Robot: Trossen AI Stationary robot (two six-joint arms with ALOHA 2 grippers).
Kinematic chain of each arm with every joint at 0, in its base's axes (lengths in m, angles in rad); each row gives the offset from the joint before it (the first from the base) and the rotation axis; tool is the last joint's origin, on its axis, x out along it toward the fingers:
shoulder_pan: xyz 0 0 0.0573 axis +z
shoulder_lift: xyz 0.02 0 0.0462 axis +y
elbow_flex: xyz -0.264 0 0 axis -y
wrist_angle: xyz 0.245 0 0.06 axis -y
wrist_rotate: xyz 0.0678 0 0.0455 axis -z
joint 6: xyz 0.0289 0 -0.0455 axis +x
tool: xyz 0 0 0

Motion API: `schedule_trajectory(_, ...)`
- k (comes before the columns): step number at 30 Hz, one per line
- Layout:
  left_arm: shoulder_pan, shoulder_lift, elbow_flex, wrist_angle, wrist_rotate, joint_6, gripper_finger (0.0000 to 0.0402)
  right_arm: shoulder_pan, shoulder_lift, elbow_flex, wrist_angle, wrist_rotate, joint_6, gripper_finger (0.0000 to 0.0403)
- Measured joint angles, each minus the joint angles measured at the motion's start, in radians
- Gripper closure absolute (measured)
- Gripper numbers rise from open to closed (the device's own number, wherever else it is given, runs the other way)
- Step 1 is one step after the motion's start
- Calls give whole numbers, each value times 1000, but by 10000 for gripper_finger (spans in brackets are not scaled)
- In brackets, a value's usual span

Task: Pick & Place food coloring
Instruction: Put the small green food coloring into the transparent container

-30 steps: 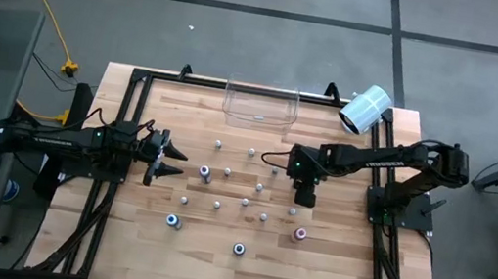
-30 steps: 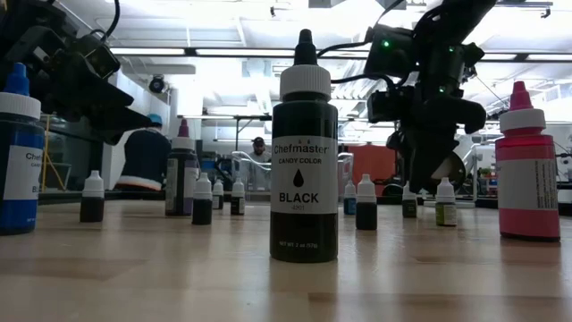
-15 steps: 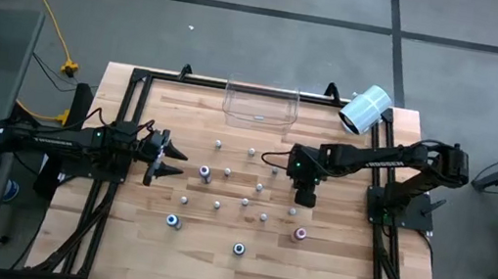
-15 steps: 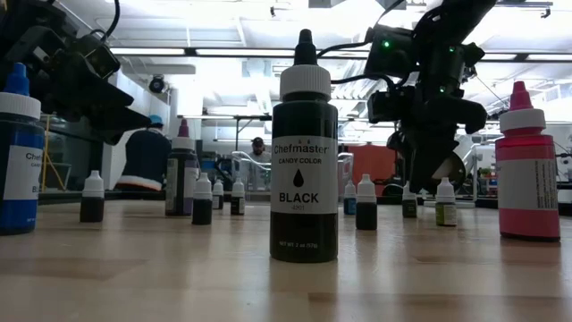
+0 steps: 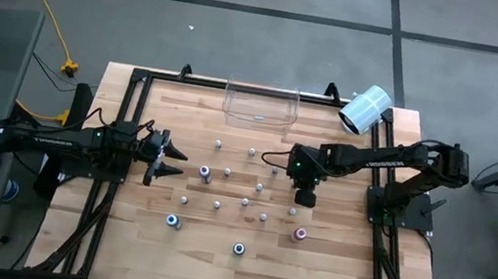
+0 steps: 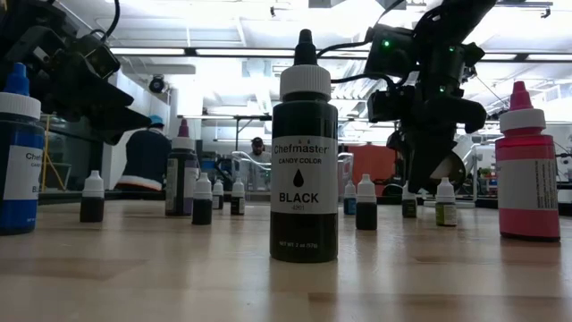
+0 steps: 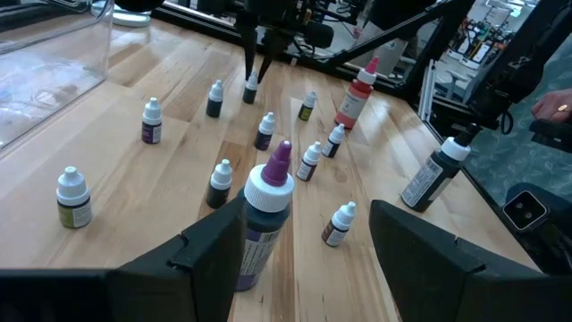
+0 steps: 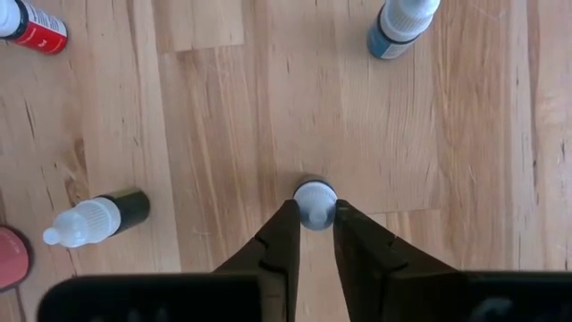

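The right gripper (image 8: 313,234) has its jaws closed around the white cap of one small food coloring bottle (image 8: 315,202) standing on the wooden surface (image 8: 268,107). Because only the cap is held, the bottle might slip or tip when lifted.

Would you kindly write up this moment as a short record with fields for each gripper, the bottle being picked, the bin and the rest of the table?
right gripper: pointing down at mid-table, fingers closed on a bottle's cap
held item: small white-capped bottle, upright on the table
left gripper: open, waiting at the table's left, behind a purple-tipped bottle
clear bin: at the far edge, no bottles visible inside
other bottles: scattered upright across mid-table
paper roll: far right corner
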Motion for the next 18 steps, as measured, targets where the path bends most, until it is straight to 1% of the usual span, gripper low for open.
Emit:
schedule_trajectory(7, 0, 0, 0, 0, 0, 0, 167, 0, 0, 0, 0, 0, 0, 352)
schedule_trajectory(14, 0, 0, 0, 0, 0, 0, 167, 0, -3, 0, 2, 0, 3, 360)
schedule_trajectory(18, 0, 0, 0, 0, 0, 0, 167, 0, -23, 1, 2, 1, 9, 359)
